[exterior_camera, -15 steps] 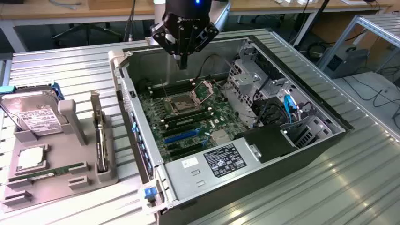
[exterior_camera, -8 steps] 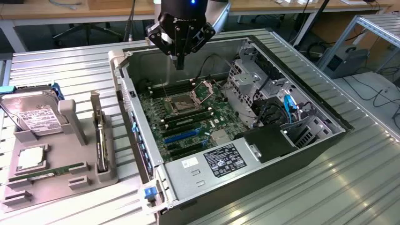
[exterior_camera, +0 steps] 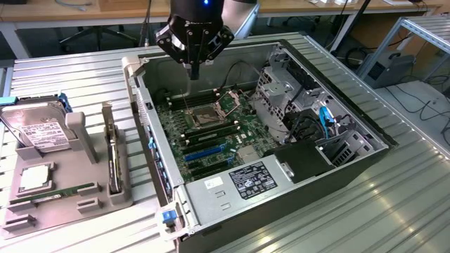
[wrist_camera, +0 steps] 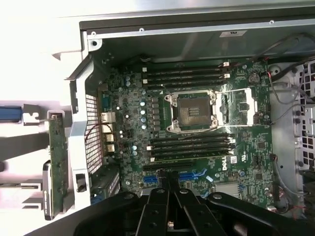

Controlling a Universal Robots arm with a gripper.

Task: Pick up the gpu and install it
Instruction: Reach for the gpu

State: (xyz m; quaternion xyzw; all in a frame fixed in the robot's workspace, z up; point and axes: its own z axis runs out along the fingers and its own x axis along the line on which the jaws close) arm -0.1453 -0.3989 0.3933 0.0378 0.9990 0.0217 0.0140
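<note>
Exterior view: my gripper [exterior_camera: 195, 74] hovers over the case [exterior_camera: 281, 205], jaws shut, empty; gpu [exterior_camera: 113, 158] stands in its holder [exterior_camera: 98, 203], pickup needs them opened.

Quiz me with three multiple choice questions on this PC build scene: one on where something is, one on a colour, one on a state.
1. Where is the gpu?
A on edge in the grey holder beside the case
B plugged in inside the case
C lying flat inside the case

2. What colour is the hard drive's label?
A yellow
B red
C white

3. How is the hand?
A wide open
B shut, holding nothing
C shut on the gpu

Answers:
1 A, the card stands in the holder, outside the case.
2 C, the label is white.
3 B, its fingers meet, with nothing between them, above the open case.
</note>
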